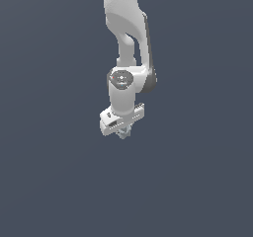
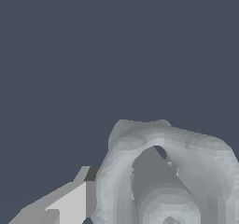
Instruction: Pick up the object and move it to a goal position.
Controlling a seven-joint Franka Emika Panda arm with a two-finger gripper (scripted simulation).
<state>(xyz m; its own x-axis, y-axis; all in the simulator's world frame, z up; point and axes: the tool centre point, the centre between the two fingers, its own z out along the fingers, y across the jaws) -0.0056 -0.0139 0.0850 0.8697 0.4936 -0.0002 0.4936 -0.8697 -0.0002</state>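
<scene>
Grey-green and matte, the object (image 2: 168, 176) fills the near part of the wrist view as a lumpy body with rounded lobes and a dark hollow between two of them. In the exterior view I see only a small piece of the object (image 1: 123, 131) sticking out just under the gripper (image 1: 121, 127), so it sits between the fingers, at the end of the white arm (image 1: 126, 43). One pale finger (image 2: 70, 202) shows beside it in the wrist view and seems to touch its side; the other finger I cannot see. I judge that the gripper is pinching the object, but the contact on both sides is not shown clearly.

About handling, I think it is light, because it is much smaller than the gripper, and it looks stiff, not soft. The knobbly shape is the difficulty: flat pads meet rounded lobes on small areas only, so it may turn or slip if I move the arm quickly. The best hold, in my opinion, is across the thick middle, not on an outer lobe.

Around it everything is one even dark blue-grey background (image 1: 49, 181). I cannot tell where a surface begins, or whether the object is lifted or resting on something. No goal marker is visible in either view, so I cannot judge how far the goal is
</scene>
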